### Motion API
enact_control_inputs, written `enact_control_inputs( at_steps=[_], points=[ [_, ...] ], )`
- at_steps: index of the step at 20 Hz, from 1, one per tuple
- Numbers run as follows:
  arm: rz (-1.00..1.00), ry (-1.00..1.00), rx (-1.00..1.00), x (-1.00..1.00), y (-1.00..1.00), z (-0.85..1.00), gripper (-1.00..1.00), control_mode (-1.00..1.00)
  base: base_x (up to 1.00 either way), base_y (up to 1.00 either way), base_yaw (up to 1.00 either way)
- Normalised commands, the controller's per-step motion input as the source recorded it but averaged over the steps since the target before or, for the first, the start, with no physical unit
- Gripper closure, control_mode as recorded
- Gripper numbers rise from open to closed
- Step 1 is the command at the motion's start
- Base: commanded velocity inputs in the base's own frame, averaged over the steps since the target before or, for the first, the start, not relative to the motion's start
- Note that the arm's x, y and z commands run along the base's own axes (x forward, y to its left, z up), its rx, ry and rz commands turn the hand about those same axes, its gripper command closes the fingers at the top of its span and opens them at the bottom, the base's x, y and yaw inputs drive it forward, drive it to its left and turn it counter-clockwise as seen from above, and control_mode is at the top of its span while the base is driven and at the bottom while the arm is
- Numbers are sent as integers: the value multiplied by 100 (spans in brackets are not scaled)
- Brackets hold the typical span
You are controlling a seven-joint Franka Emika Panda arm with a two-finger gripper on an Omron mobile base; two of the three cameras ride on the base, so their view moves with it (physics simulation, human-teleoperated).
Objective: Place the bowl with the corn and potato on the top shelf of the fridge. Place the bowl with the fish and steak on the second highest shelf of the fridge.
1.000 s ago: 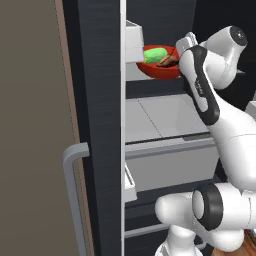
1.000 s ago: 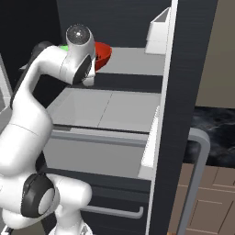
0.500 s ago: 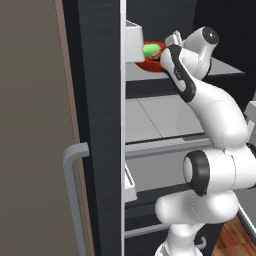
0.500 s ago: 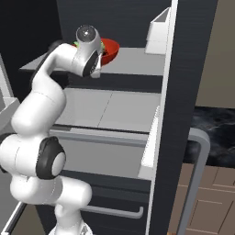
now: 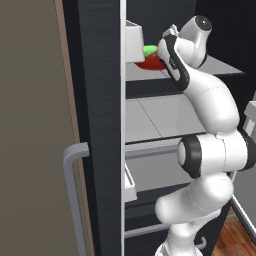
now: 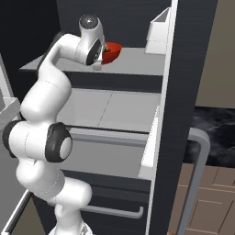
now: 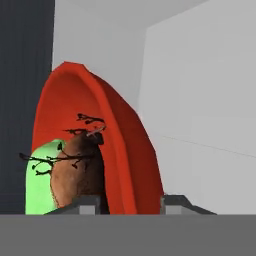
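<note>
**Op:** While I've got all three feeds up, I'm reading a red bowl on the top shelf of the fridge, its base on the grey slab as far as I can judge from the right base view.

**Spotter:** What's in it?

**Op:** On the hand camera, the light-green corn against the bowl's inner wall, and the brown potato touching it on the rim side. From the left base view I can see the green of the corn poking above the rim.

**Spotter:** End effector?

**Op:** The end effector has one fingertip inside the bowl and one outside, open around the rim.

**Spotter:** Arm pose?

**Op:** Reaching high, wrist bent over at the bowl, elbow well below that shelf. Below it, the second highest shelf sits over the grey drawer.
</note>
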Motion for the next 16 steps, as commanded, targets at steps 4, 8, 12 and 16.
enact_control_inputs(
  at_steps=[4,8,12,16],
  points=[
    [0,0,0,-63,3,0,-100,-100,0,0,0],
    [0,-2,0,-100,7,0,-100,-100,0,0,0],
    [0,-6,0,-100,11,0,-100,-100,0,0,0],
    [0,-3,0,-100,14,0,-100,-100,0,0,0]
  ],
)
